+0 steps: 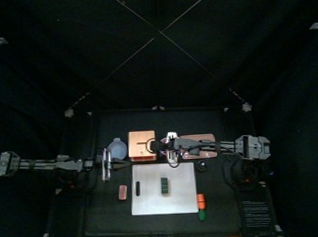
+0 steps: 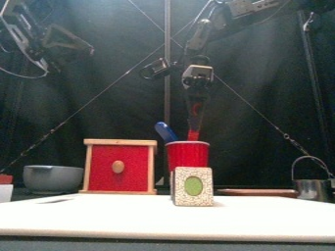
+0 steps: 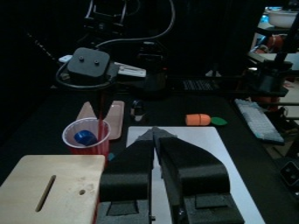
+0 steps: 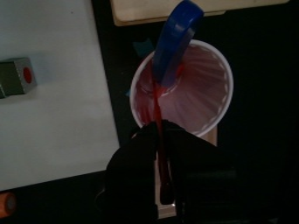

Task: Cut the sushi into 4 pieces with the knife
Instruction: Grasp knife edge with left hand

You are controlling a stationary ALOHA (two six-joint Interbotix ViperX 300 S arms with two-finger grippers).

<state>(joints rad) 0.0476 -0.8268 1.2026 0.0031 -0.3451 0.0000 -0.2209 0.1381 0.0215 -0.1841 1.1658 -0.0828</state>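
The dark green toy sushi roll [image 1: 165, 185] lay mid-board on the white cutting board [image 1: 148, 203], toward the table's front edge. Just behind the board stood the red plastic cup [image 2: 187, 155], blue toy knife [image 2: 167, 130] inside. The right gripper [image 4: 159, 133] pinched the red toy knife [image 2: 194, 123] over the cup. The left gripper [image 3: 156, 144], jaws pressed together and empty, hung beside the pale wooden box [image 1: 128, 149].

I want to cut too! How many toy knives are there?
2. The blue knife leans in the cup; the red knife stands in the same cup, held by the right pincer.
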